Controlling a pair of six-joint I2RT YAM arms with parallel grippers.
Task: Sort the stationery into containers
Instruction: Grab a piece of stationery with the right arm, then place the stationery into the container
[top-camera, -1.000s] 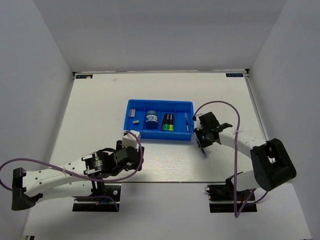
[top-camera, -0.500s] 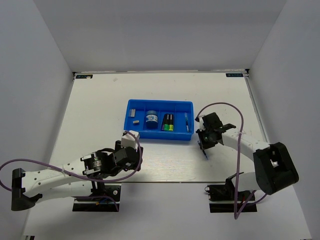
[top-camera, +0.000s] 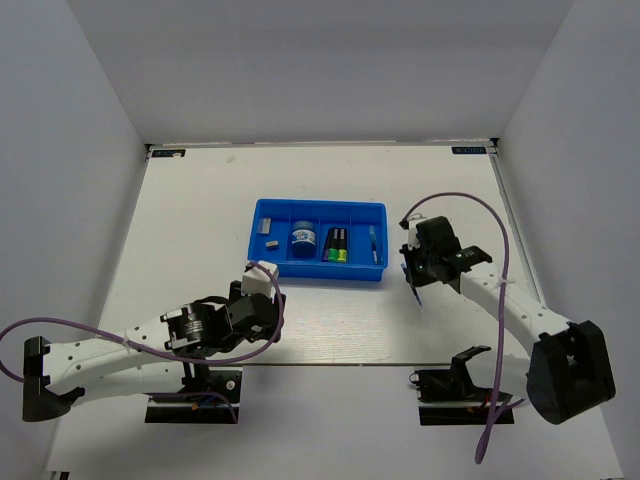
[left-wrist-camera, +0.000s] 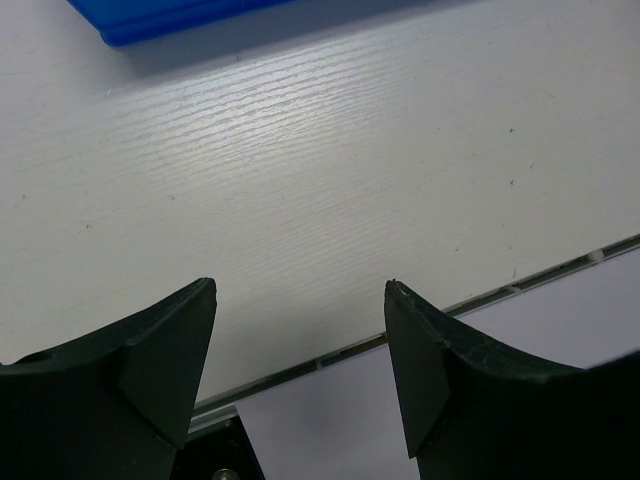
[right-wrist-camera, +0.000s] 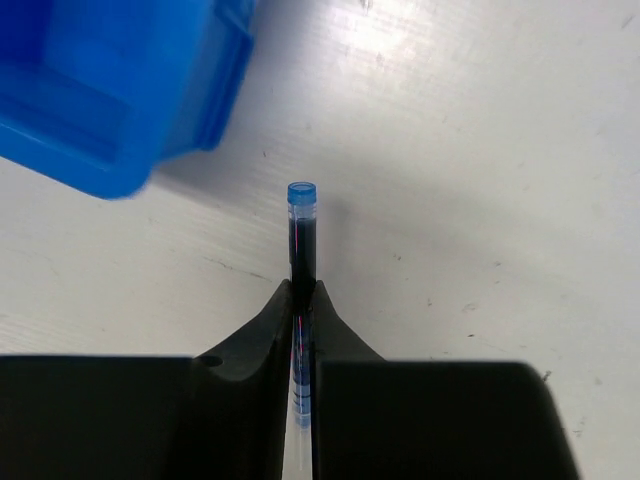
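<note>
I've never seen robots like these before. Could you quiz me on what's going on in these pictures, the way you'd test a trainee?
1. Pick one. The right gripper is: A) shut on a thin blue pen; B) shut on nothing; C) wide open.
2. True or false: the left gripper is open, with nothing between its fingers.
3. Fill the gap: the round blue tub sits inside the blue ____.

Key: 1 A. 2 True. 3 tray.
</note>
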